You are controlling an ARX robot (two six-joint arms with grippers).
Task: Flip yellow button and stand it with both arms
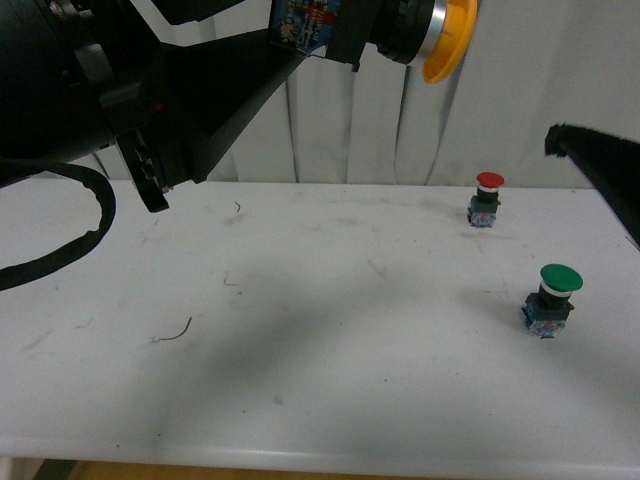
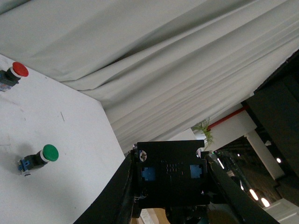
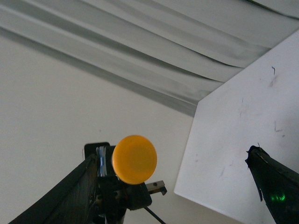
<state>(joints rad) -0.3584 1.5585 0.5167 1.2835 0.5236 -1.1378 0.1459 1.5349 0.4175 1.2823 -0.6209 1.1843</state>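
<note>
- The yellow button (image 1: 415,30) lies on its side in the air, high above the white table (image 1: 300,350), with its long axis close to level.
- Its cap (image 1: 450,45) points to the robot's right, tipped slightly downward, and its contact block (image 1: 305,25) points to the left.
- In the right wrist view the cap (image 3: 134,158) faces almost straight at the camera as a plain round orange-yellow disc.
- From cap to tail I see a pale metallic ring, then a black collar, then a blue-patterned block.
- The left gripper (image 2: 170,175) is closed on the button body. In its wrist view the black rear face with two blue patches sits squeezed between the two fingers.
- The right gripper (image 3: 173,156) is spread wide and has nothing in it. One finger (image 3: 273,186) is well off to the side of the cap, and the other finger (image 3: 51,198) shows just beside the block.
- In the front view only one black finger (image 1: 600,160) of the right gripper shows, at the right edge and lower than the button.
- A red button (image 1: 487,197) and a green button (image 1: 553,297) stand cap-up on the table's right side, well apart.
</note>
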